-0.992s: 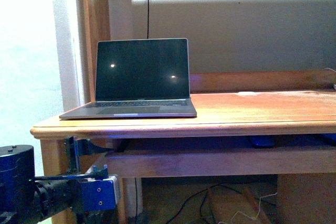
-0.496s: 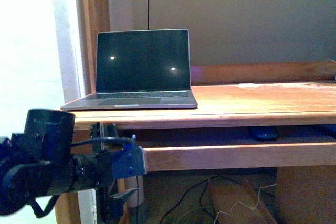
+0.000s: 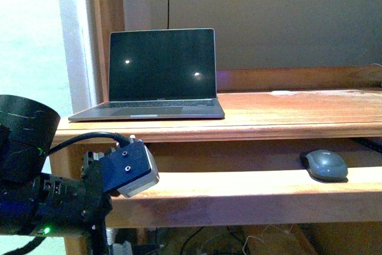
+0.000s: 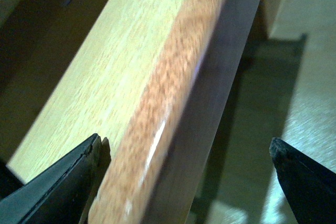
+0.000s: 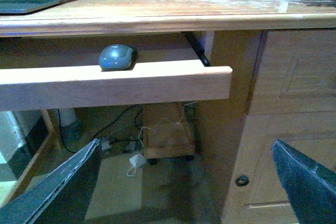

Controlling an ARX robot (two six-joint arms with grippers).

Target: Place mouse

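Observation:
The dark grey oval mouse (image 3: 324,165) lies on the pulled-out wooden keyboard tray (image 3: 250,192) under the desk top, towards its right end. It also shows in the right wrist view (image 5: 116,57), behind the tray's front board (image 5: 115,85). My left gripper (image 4: 184,153) is open, its jaws straddling the tray's front board (image 4: 157,87) near the left end; the left arm (image 3: 71,198) shows low at the left in the front view. My right gripper (image 5: 184,156) is open and empty, well back from the tray, facing the desk.
An open laptop (image 3: 158,76) with a dark screen stands on the desk top (image 3: 298,111) at the left. A drawer cabinet (image 5: 289,103) stands right of the tray. Cables and a box (image 5: 165,137) lie on the floor under the desk.
The keyboard tray has slid out towards me, so the mouse on it now shows fully. My left arm has shifted at the tray's left end.

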